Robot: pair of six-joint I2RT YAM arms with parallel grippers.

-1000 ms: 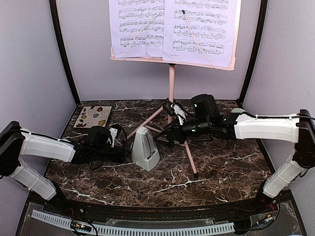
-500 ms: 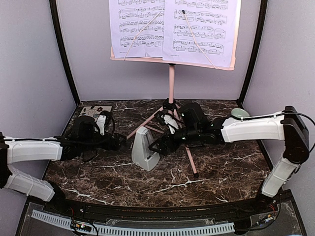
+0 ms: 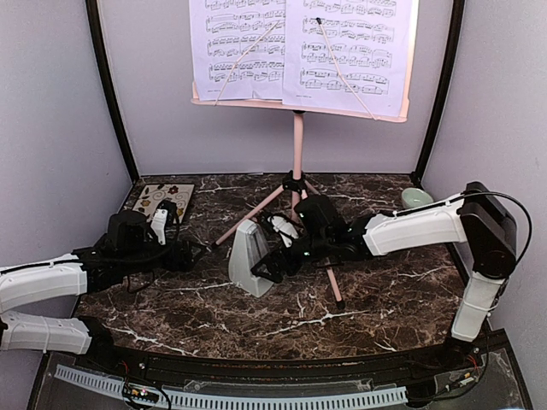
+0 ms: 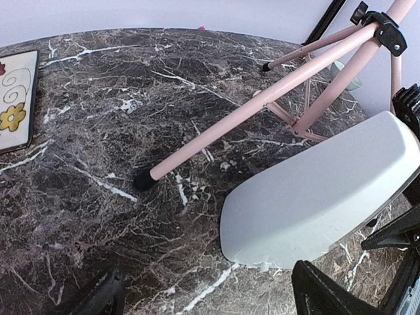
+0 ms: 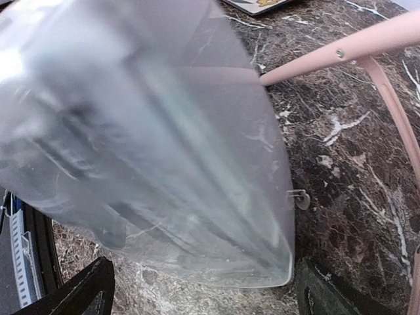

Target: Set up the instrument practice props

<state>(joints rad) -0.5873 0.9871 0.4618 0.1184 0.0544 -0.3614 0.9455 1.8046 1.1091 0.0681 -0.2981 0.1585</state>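
The pink music stand (image 3: 298, 145) rises at the back centre on thin tripod legs, with the sheet-music pages (image 3: 299, 47) propped on its plate. In front of it stands the small grey pyramid metronome (image 3: 249, 256). My left gripper (image 3: 201, 249) is open just left of it, raised over the table. In the left wrist view the metronome's grey back (image 4: 321, 197) lies ahead of that gripper (image 4: 210, 303), untouched. My right gripper (image 3: 267, 263) is open at the metronome's right side. The clear cover (image 5: 151, 144) fills the right wrist view, just ahead of the spread gripper (image 5: 203, 298).
A floral-patterned tile (image 3: 161, 202) lies at the back left and a pale-green bowl (image 3: 416, 198) at the back right. The stand's pink legs (image 4: 262, 105) spread across the marble table (image 3: 376, 299) behind and beside the metronome. Dark frame posts and grey walls enclose the sides.
My right gripper has moved left and down until it is close against the metronome's clear cover. The left arm has drawn back to the left. The metronome stands where it was.
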